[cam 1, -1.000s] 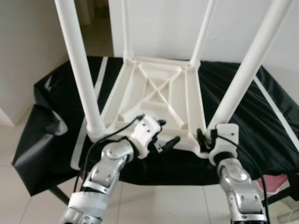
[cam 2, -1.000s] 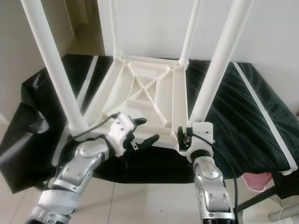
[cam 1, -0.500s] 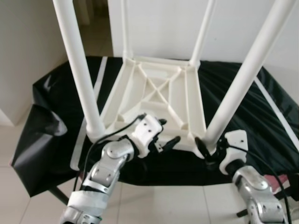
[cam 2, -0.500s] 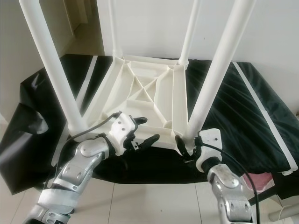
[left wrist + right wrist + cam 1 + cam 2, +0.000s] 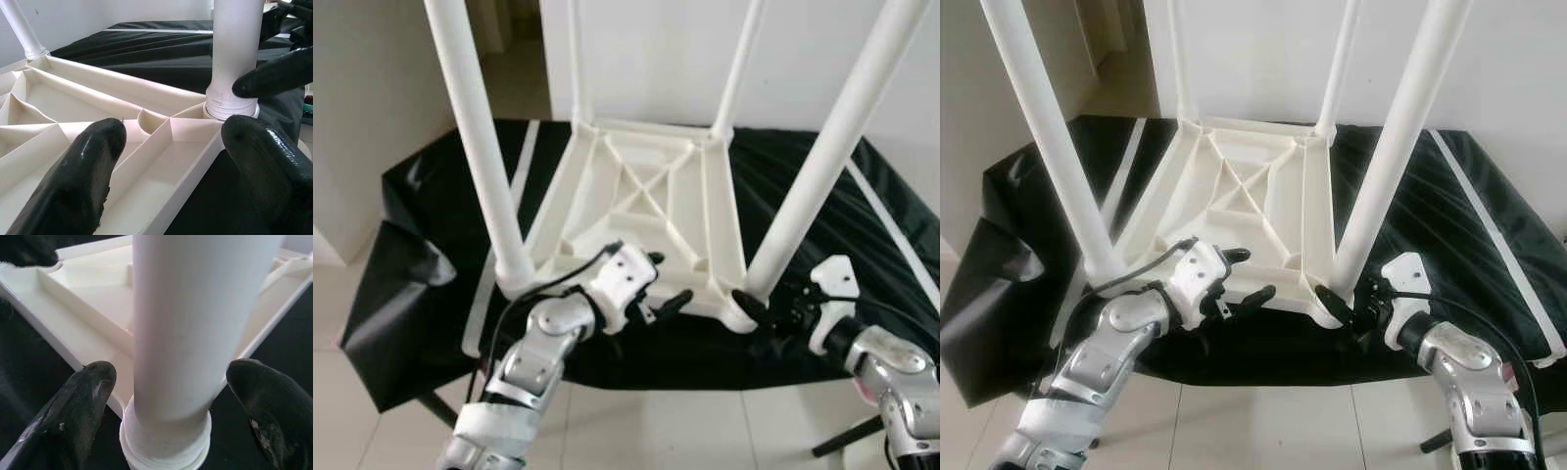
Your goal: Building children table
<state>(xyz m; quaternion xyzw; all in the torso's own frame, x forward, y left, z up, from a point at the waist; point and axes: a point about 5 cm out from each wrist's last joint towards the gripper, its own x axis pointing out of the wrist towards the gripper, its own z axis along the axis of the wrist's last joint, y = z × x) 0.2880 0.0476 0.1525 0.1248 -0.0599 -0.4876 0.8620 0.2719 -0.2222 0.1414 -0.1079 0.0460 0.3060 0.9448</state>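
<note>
A white plastic children's table (image 5: pixel 646 196) lies upside down on a black cloth, its four legs pointing up. My left gripper (image 5: pixel 666 280) is open at the tabletop's near edge, between the two front legs; in the left wrist view its fingers (image 5: pixel 98 147) straddle the ribbed rim. My right gripper (image 5: pixel 1344 302) comes in from the right at the base of the front right leg (image 5: pixel 822 166). In the right wrist view it (image 5: pixel 171 382) is open, with one finger on each side of the leg (image 5: pixel 190 323) and a gap to each. The front left leg (image 5: pixel 480 147) stands free.
The black cloth (image 5: pixel 421 206) with white stripes drapes over a low stand and hangs off the left and front. A white wall stands close behind, with a doorway at the back left. Pale tiled floor (image 5: pixel 372 431) lies in front.
My right arm has swung out to the right, so its gripper now reaches the front right leg's base from the side instead of from the front. The left gripper has barely moved.
</note>
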